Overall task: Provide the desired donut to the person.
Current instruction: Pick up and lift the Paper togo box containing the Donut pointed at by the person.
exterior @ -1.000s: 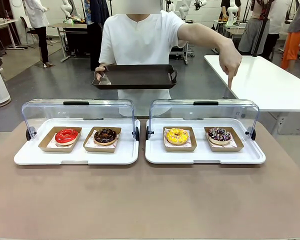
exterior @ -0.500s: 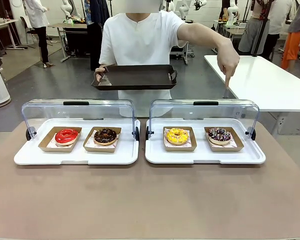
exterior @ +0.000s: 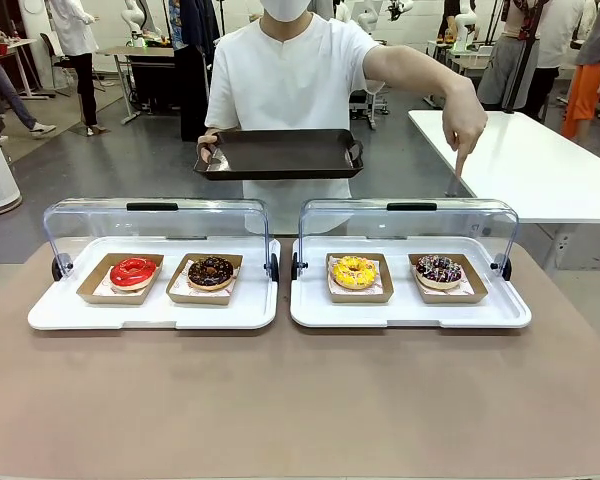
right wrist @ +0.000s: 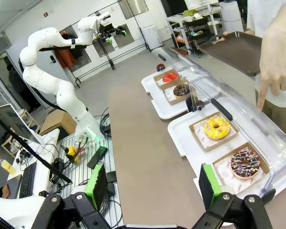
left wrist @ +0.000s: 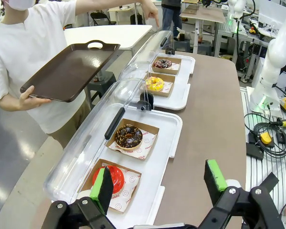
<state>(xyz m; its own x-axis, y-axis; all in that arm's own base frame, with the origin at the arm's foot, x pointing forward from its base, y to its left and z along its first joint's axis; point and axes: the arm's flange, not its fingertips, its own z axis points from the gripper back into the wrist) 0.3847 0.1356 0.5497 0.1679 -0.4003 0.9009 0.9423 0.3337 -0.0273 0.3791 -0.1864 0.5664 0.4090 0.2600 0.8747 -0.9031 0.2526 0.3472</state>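
Spread wide and holding nothing: left gripper [left wrist: 159, 183] and right gripper [right wrist: 152, 185], both hanging well back from the cases. Farther out, lying untouched in its cardboard tray at the right end of the right-hand case [exterior: 310, 312]: chocolate sprinkled donut [exterior: 439, 269]. Beyond, pointing down above that end as a second ago, barely shifted: the person's hand [exterior: 463, 125]. Nudged slightly rightward: dark serving tray [exterior: 280, 153]. Probably marks this donut as the chosen one; pick not yet begun.
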